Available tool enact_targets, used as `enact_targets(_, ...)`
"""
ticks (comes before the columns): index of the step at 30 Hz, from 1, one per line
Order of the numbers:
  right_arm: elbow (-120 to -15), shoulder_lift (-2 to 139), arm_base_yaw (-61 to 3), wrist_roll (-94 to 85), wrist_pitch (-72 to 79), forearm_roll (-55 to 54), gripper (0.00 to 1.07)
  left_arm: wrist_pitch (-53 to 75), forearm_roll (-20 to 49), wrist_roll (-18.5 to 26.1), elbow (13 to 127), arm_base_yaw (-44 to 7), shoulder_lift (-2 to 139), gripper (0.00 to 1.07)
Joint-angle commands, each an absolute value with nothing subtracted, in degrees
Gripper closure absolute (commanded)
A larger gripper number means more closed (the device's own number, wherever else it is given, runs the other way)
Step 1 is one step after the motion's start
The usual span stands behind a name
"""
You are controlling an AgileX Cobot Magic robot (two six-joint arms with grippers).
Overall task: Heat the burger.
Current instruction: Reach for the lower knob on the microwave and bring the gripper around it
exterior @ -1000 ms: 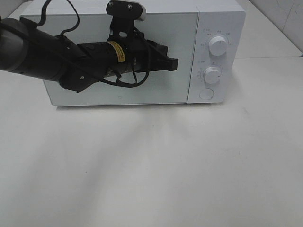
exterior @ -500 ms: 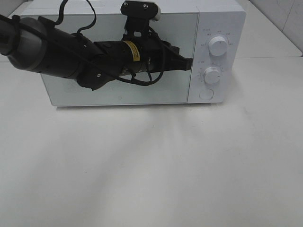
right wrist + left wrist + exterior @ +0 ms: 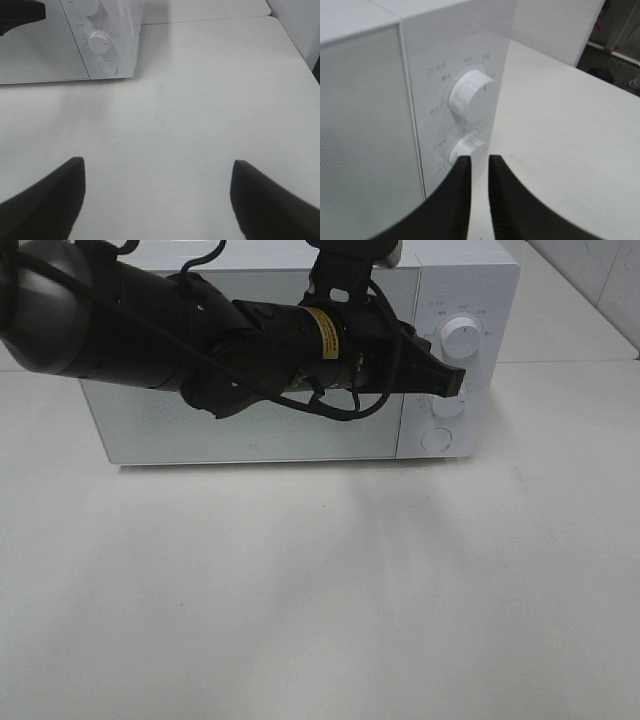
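Burger not in view; microwave (image 3: 250, 435) door is shut, so it's likely inside. Left end effector (image 3: 480, 159) narrow, just a slit, empty, tips at lower knob (image 3: 468, 147), probably lined up to set the timer. Right end effector (image 3: 157, 162) wide, empty, parked over counter (image 3: 320, 590).

No text can be read: the print on the left arm's (image 3: 150, 330) yellow label (image 3: 322, 336) and the markings around the microwave's (image 3: 250, 430) upper knob (image 3: 471, 95) and lower knob (image 3: 468, 148) are too blurred.
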State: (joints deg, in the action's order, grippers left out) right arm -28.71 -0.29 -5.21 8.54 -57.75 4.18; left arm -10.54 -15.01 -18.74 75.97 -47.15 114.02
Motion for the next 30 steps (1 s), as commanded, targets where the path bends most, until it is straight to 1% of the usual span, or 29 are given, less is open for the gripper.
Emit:
enact_targets(1, -28.65, -1.83, -4.81, 8.37, -57.35, 4.30, 0.32, -7.16, -15.18, -19.14, 76.32, -48.07, 112.47, 0.76)
enact_targets(3, -28.65, -1.83, -4.81, 8.37, -57.35, 4.30, 0.32, 0.00, -15.18, -19.14, 76.32, -49.96, 110.58, 0.33)
enact_targets(4, -28.65, -1.83, -4.81, 8.37, -57.35, 4.30, 0.32, 0.00, -15.18, -19.14, 76.32, -49.96, 110.58, 0.33)
enact_targets(5, -28.65, -1.83, -4.81, 8.37, -57.35, 4.30, 0.32, 2.12, -15.18, -19.14, 76.32, -50.48, 110.18, 0.22)
enact_targets(6, -28.65, -1.83, -4.81, 8.37, -57.35, 4.30, 0.32, 6.07, -15.01, -19.14, 76.32, -51.51, 109.61, 0.06)
enact_targets(7, -28.65, -1.83, -4.81, 8.37, -57.35, 4.30, 0.32, 6.07, -15.01, -19.14, 76.32, -51.51, 109.61, 0.06)
enact_targets(8, -28.65, -1.83, -4.81, 8.37, -57.35, 4.30, 0.32, 10.49, -14.27, -19.14, 76.32, -52.43, 108.98, 0.04)
enact_targets(9, -28.65, -1.83, -4.81, 8.37, -57.35, 4.30, 0.32, 10.49, -14.27, -19.14, 76.32, -52.43, 108.98, 0.04)
enact_targets(11, -28.65, -1.83, -4.81, 8.37, -57.35, 4.30, 0.32, 17.13, -13.92, -19.14, 76.32, -53.69, 107.72, 0.04)
enact_targets(13, -28.65, -1.83, -4.81, 8.37, -57.35, 4.30, 0.32, 18.79, -13.87, -19.14, 76.32, -54.09, 107.49, 0.04)
enact_targets(14, -28.65, -1.83, -4.81, 8.37, -57.35, 4.30, 0.32, 22.17, -13.81, -19.14, 76.32, -54.60, 106.40, 0.04)
enact_targets(18, -28.65, -1.83, -4.81, 8.37, -57.35, 4.30, 0.32, 27.16, -13.75, -19.14, 76.32, -54.55, 104.91, 0.04)
enact_targets(20, -28.65, -1.83, -4.81, 8.37, -57.35, 4.30, 0.32, 32.26, -13.46, -19.14, 76.32, -54.55, 103.42, 0.04)
enact_targets(21, -28.65, -1.83, -4.81, 8.37, -57.35, 4.30, 0.32, 32.26, -13.46, -19.14, 76.32, -54.55, 103.42, 0.04)
enact_targets(23, -28.65, -1.83, -4.81, 8.37, -57.35, 4.30, 0.32, 37.82, -11.57, -19.14, 76.32, -54.55, 101.70, 0.04)
enact_targets(24, -28.65, -1.83, -4.81, 8.37, -57.35, 4.30, 0.32, 37.82, -11.57, -19.14, 76.32, -54.55, 101.70, 0.04)
enact_targets(26, -28.65, -1.83, -4.81, 8.37, -57.35, 4.30, 0.32, 43.32, -10.77, -18.74, 76.32, -54.55, 100.04, 0.05)
enact_targets(30, -28.65, -1.83, -4.81, 8.37, -57.35, 4.30, 0.32, 47.38, -10.71, -18.68, 76.32, -54.43, 99.58, 0.05)
